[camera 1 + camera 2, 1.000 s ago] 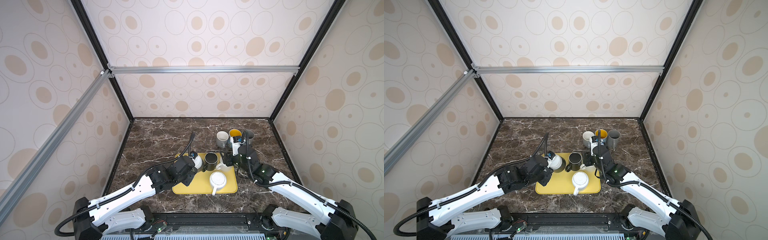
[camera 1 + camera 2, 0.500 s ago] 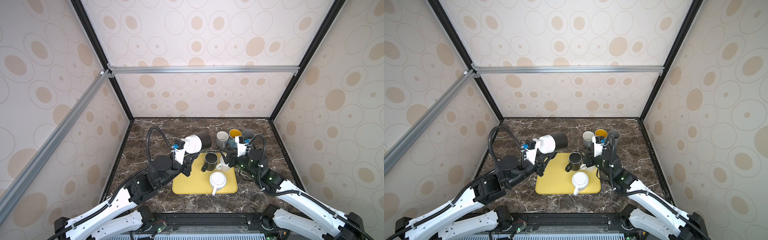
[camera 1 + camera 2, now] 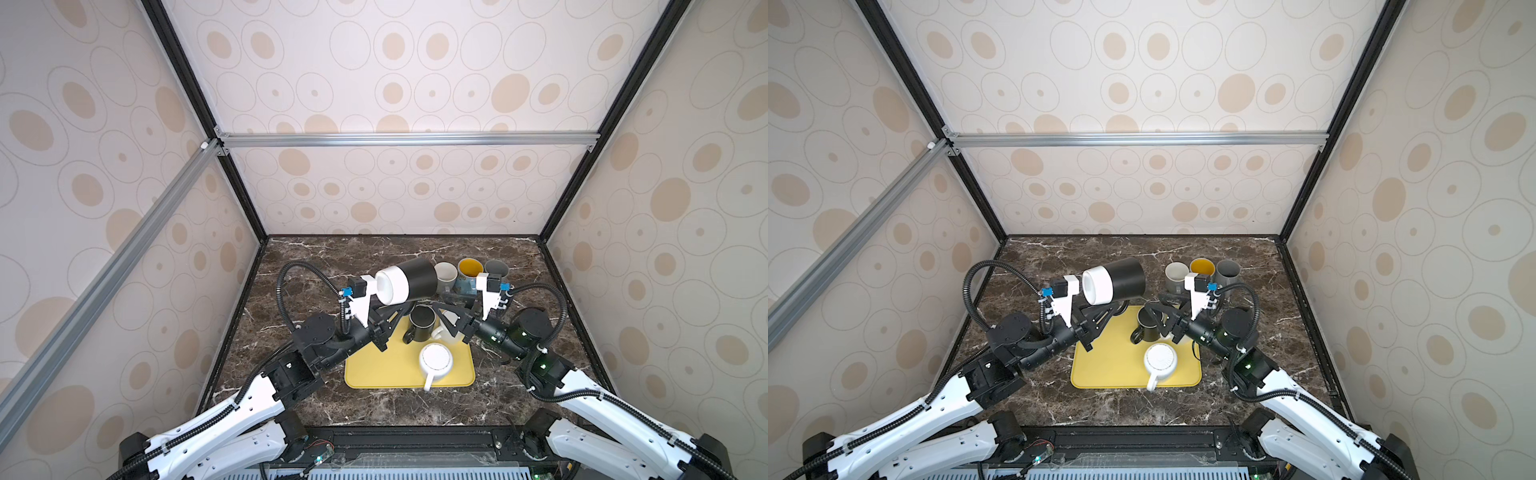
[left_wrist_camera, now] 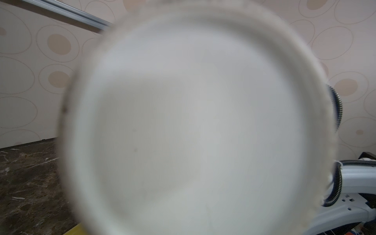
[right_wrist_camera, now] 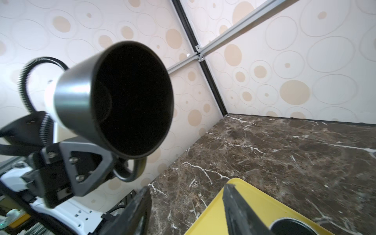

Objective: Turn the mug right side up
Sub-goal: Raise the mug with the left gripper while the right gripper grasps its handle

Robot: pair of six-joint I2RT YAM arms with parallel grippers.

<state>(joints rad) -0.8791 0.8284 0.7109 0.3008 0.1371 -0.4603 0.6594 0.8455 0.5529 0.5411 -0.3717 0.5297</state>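
Left hand (image 3: 401, 312) is clenched on the handle of the black-and-white mug (image 3: 409, 280), which lies on its side in the air above the far left corner of the yellow tray (image 3: 374, 374). Right hand (image 3: 445, 318) is released and empty above the tray's far edge.

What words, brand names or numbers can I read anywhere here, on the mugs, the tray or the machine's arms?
No readable text anywhere.
Black-and-white mug, held up in the air: plain, no print showing.
Three mugs at the back: no lettering visible.
White mug and black mug on the yellow tray: no lettering visible.
Robot arms: any markings are too small to tell.
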